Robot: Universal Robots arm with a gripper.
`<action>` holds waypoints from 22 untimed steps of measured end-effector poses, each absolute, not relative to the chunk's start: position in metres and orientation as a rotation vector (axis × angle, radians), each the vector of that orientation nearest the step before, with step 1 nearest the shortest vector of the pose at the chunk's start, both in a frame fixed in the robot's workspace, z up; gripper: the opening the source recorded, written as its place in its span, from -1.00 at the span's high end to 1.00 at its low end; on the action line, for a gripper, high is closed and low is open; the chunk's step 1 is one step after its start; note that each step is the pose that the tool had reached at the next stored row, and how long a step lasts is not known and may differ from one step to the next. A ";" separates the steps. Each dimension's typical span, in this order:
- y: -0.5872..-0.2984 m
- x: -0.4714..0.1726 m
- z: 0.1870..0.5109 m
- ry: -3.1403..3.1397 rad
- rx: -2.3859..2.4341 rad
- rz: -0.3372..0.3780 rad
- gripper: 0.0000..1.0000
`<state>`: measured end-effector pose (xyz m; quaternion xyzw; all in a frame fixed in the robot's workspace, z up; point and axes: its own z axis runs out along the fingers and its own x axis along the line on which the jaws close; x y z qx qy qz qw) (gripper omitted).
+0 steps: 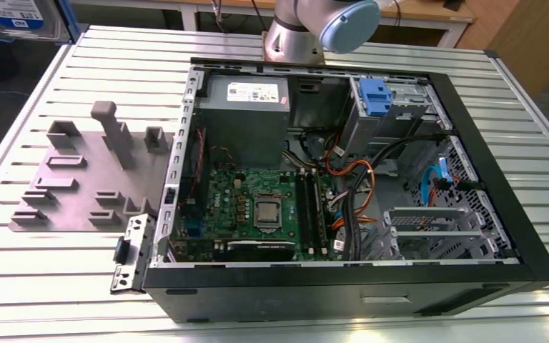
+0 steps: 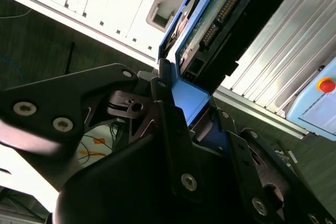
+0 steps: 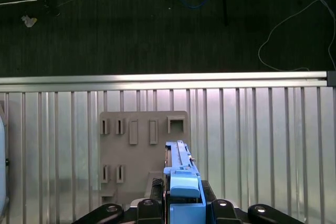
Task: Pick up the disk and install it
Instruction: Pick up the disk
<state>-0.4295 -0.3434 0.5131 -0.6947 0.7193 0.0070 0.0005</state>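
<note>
**A:** What have the fingers (image 2: 167, 108) got?

**B:** They're closed on the disk (image 3: 181, 182), pinching its blue carrier at one end; I'd say that leaves the drive body free to slide into a bay.

**A:** Where does it hang?

**B:** On edge, above the grey rack (image 3: 142, 156); apart from it, as far as I can judge; the rack's slots look made to stand parts upright for such a grip.

**A:** And beyond?

**B:** The slatted desk (image 3: 262, 145) lies under the rack; the case (image 1: 351, 286) lies just beside the rack, its side open so the inside is reachable.
</note>
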 end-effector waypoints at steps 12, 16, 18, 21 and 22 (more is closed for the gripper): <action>-0.343 -0.425 0.513 2.259 -2.182 0.022 0.26; -0.343 -0.422 0.513 2.259 -2.182 0.022 0.26; -0.343 -0.421 0.513 2.259 -2.182 0.022 0.26; -0.343 -0.420 0.513 2.259 -2.182 0.022 0.26; -0.343 -0.419 0.513 2.259 -2.182 0.022 0.26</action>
